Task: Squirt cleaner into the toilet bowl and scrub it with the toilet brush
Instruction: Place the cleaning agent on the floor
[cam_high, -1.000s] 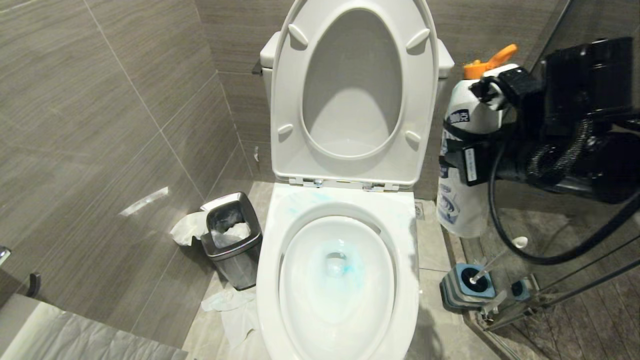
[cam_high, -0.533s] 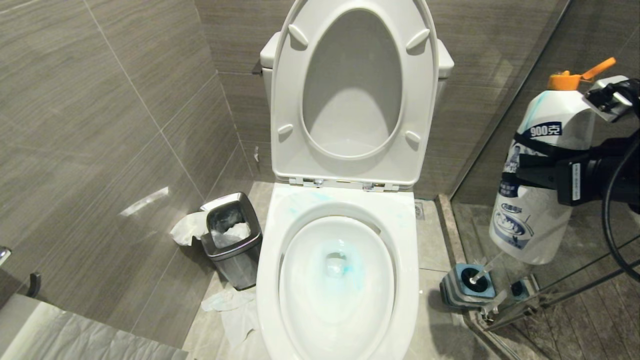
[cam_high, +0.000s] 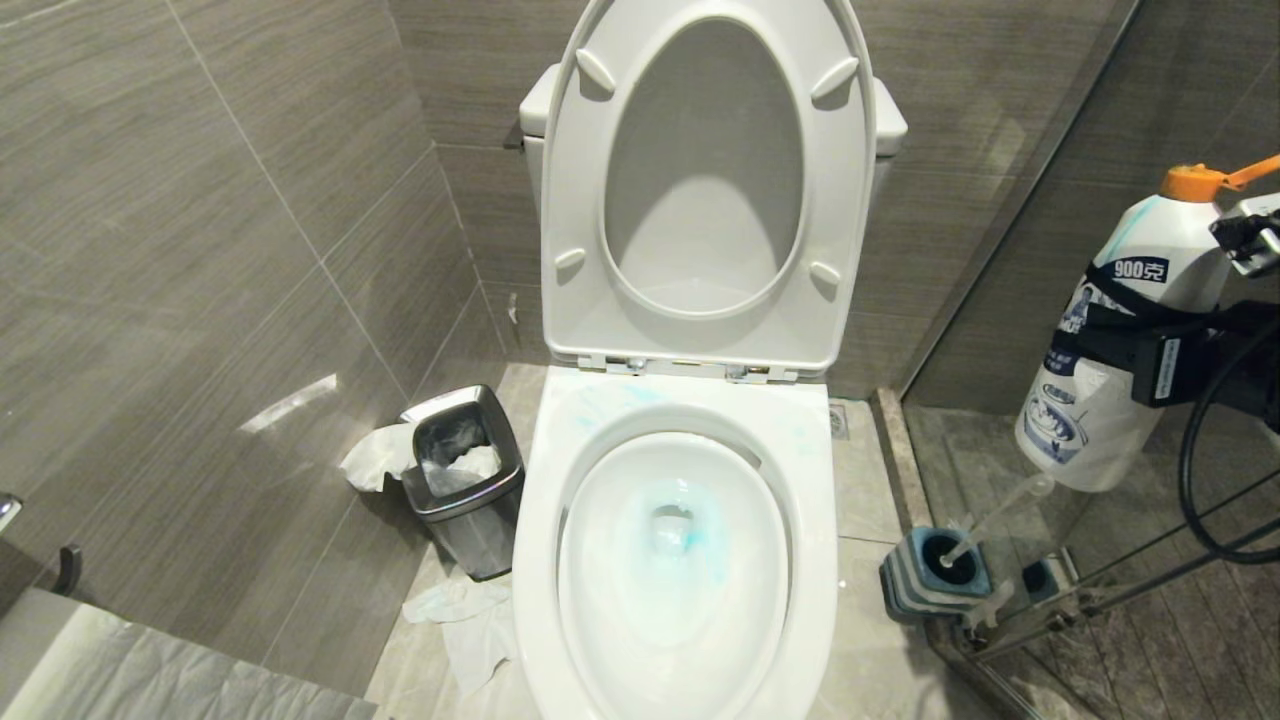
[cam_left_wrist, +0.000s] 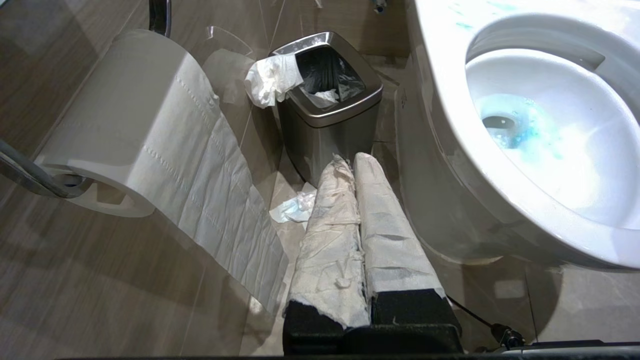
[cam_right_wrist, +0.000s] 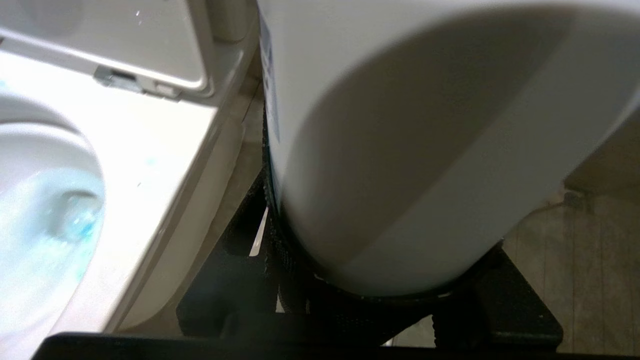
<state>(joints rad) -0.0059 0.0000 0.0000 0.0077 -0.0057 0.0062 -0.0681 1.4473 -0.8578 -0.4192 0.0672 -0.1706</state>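
Right gripper (cam_high: 1150, 345) is clamped round a white plastic bottle (cam_high: 1110, 380) — orange spout cap, blue label reading "900克" — held upright by the glass wall, right of the bowl (cam_high: 675, 560). Glossy white ceramic, seat and lid raised, turquoise cleaner (cam_high: 690, 535) tinting the water. Brush (cam_high: 985, 520) leans in its blue-topped ribbed holder (cam_high: 935, 575) below the bottle. Left gripper (cam_left_wrist: 357, 200) — paper-wrapped fingers pressed together, empty — by the steel bin (cam_left_wrist: 327, 112).

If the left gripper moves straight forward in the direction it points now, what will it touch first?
Most likely the steel waste bin: the left gripper, shut and wrapped in tissue, points at its side near the floor. Depth is unclear; the toilet bowl lies close alongside.
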